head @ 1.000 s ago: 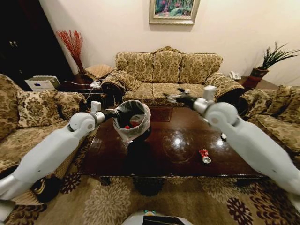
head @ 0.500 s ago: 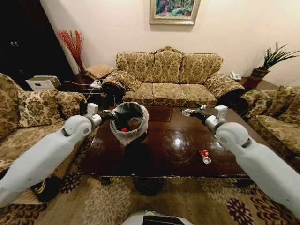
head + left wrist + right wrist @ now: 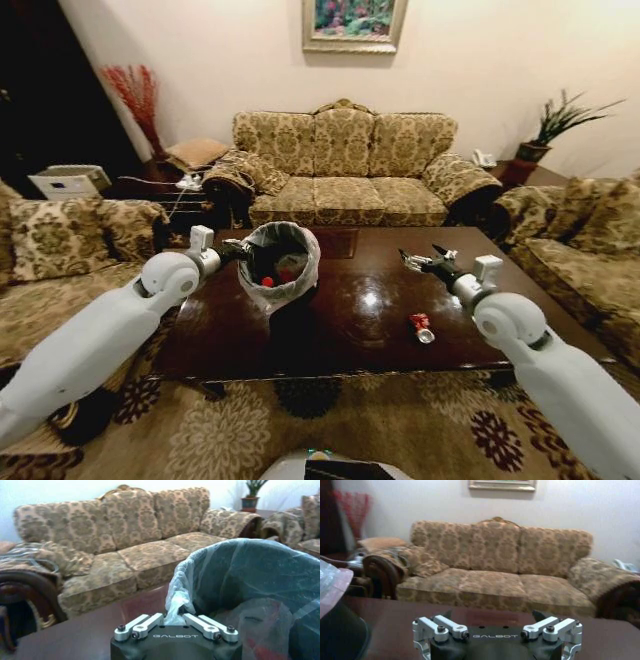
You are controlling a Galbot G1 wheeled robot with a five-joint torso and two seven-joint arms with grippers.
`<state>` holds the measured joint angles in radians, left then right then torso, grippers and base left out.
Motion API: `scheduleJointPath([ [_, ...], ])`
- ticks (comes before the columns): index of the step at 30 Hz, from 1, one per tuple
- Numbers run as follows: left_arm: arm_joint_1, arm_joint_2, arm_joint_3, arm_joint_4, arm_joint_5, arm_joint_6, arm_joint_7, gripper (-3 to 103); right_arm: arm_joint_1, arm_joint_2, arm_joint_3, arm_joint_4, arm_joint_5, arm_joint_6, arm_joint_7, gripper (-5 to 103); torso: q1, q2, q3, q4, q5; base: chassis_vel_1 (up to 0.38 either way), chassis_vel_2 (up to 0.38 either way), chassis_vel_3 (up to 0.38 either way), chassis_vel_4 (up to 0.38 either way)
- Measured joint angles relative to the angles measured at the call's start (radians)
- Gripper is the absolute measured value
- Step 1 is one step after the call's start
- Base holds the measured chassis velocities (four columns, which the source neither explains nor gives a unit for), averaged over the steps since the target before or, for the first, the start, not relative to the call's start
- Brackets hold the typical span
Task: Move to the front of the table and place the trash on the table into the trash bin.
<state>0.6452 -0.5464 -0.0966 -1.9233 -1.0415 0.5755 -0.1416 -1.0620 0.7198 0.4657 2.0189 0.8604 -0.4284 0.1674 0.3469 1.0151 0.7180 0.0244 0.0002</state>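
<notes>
place: home living room | evidence: patterned sofas (image 3: 345,160), coffee table (image 3: 370,300), framed painting (image 3: 351,22), carpet (image 3: 330,430)

The trash bin (image 3: 283,262) hides most of its contents behind its liner, red scraps and a pale plastic wrapper showing in the head view; the small red and silvery item (image 3: 421,327) on the surface (image 3: 340,320) is too small to identify; in the left wrist view the bin (image 3: 250,592) is cut off at the edge; the left tool (image 3: 175,624) has its fingertips buried in the liner's rim.
</notes>
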Motion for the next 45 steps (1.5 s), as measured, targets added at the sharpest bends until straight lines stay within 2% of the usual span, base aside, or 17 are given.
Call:
scheduleJointPath([
  [4, 0.011, -0.011, 0.002, -0.005, 0.000, 0.001, -0.002, 2, -0.011, 0.009, 0.003, -0.017, -0.003, 0.012, -0.009, 100, 0.000, 0.000, 0.000, -0.0002, -0.0003, -0.152, -0.159, -0.023, -0.018],
  [8, 0.031, -0.029, 0.001, -0.020, -0.005, -0.001, -0.027, 2, -0.025, 0.040, -0.054, -0.070, -0.054, 0.054, -0.023, 100, 0.000, 0.000, 0.000, -0.0008, -0.0004, -0.118, -0.119, -0.045, -0.033],
  [12, 0.071, -0.024, -0.015, -0.042, -0.004, -0.004, -0.044, 2, -0.064, 0.126, -0.141, -0.143, -0.121, 0.092, -0.044, 100, 0.000, 0.000, 0.000, -0.0002, 0.0000, -0.039, -0.031, -0.017, -0.013],
  [13, 0.071, -0.024, -0.015, -0.042, -0.004, -0.004, -0.044, 2, -0.064, 0.126, -0.141, -0.143, -0.121, 0.092, -0.044, 100, 0.000, 0.000, 0.000, -0.0002, 0.0000, 0.000, 0.000, 0.000, 0.000],
  [15, 0.086, -0.013, -0.024, -0.049, -0.003, -0.005, -0.045, 2, -0.080, 0.172, -0.165, -0.185, -0.124, 0.100, -0.044, 100, 0.000, 0.000, 0.000, 0.0008, -0.0003, 0.000, 0.000, 0.000, 0.000],
  [19, 0.092, -0.002, -0.027, -0.056, -0.002, -0.008, -0.046, 2, -0.104, 0.213, -0.173, -0.258, -0.128, 0.121, -0.071, 100, 0.000, 0.000, 0.000, 0.0008, -0.0005, 0.000, 0.000, 0.000, 0.000],
  [27, 0.082, -0.003, -0.021, -0.060, -0.004, -0.008, -0.038, 2, -0.148, 0.233, -0.144, -0.313, -0.153, 0.163, -0.081, 100, 0.000, 0.000, 0.000, -0.0002, -0.0003, 0.000, 0.000, 0.000, 0.000],
  [34, 0.072, -0.006, -0.002, -0.058, -0.006, -0.006, -0.033, 2, -0.156, 0.265, -0.144, -0.353, -0.155, 0.177, -0.100, 100, 0.000, 0.000, 0.000, 0.0002, -0.0004, 0.000, 0.000, 0.000, 0.000],
  [36, 0.067, -0.006, 0.001, -0.057, -0.007, -0.005, -0.031, 2, -0.150, 0.273, -0.146, -0.365, -0.153, 0.177, -0.105, 103, 0.000, 0.000, 0.000, 0.0002, -0.0003, 0.000, 0.000, 0.000, 0.000],
  [39, 0.060, -0.006, 0.003, -0.055, -0.009, -0.005, -0.027, 2, -0.126, 0.287, -0.153, -0.405, -0.145, 0.174, -0.122, 92, 0.000, 0.000, 0.000, 0.0001, -0.0001, 0.000, 0.000, 0.000, 0.000],
  [40, 0.060, -0.006, 0.003, -0.055, -0.009, -0.005, -0.027, 2, -0.126, 0.287, -0.153, -0.405, -0.145, 0.174, -0.122, 92, 0.000, 0.000, 0.000, 0.0001, -0.0001, 0.000, 0.000, 0.000, 0.000],
  [44, 0.058, -0.008, 0.004, -0.052, -0.008, -0.005, -0.024, 2, -0.087, 0.292, -0.166, -0.448, -0.157, 0.174, -0.150, 79, 0.000, 0.000, 0.000, 0.0002, -0.0002, 0.000, 0.000, 0.000, 0.000],
  [45, 0.058, -0.008, 0.004, -0.052, -0.008, -0.005, -0.024, 2, -0.087, 0.292, -0.166, -0.448, -0.157, 0.174, -0.150, 79, 0.000, 0.000, 0.000, 0.0002, -0.0002, 0.000, 0.000, 0.000, 0.000],
])
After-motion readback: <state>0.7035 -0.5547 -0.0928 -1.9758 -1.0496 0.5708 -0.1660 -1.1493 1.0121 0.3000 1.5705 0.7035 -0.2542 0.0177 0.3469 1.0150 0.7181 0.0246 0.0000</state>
